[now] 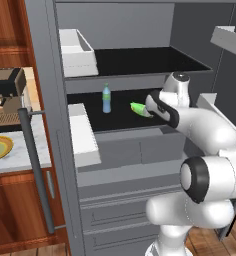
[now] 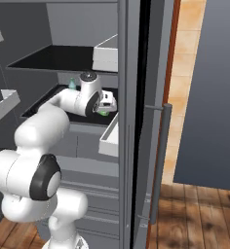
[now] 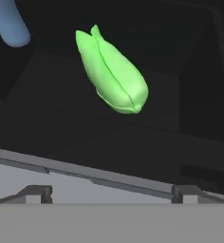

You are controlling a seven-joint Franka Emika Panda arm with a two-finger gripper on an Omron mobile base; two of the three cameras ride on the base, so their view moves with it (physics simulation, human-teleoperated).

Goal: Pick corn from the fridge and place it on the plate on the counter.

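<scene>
Well, corn point(image 3: 111, 71) lies slantwise — tapered tip toward bottle point(image 3: 10, 23).

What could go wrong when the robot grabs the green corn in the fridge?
The corn lies slanted ahead of the open gripper fingertips, so it might get pinched crookedly and slip or roll away. The blue-green bottle stands upright nearby on the same shelf, so a pushed corn or a swinging hand could perhaps knock it over.

Reddish wooden cabinets point(image 1: 10, 220), brown plank floor point(image 2: 195, 219), dark blue-grey wall panel point(image 2: 209, 97), coffee machine point(image 1: 7, 100).
</scene>
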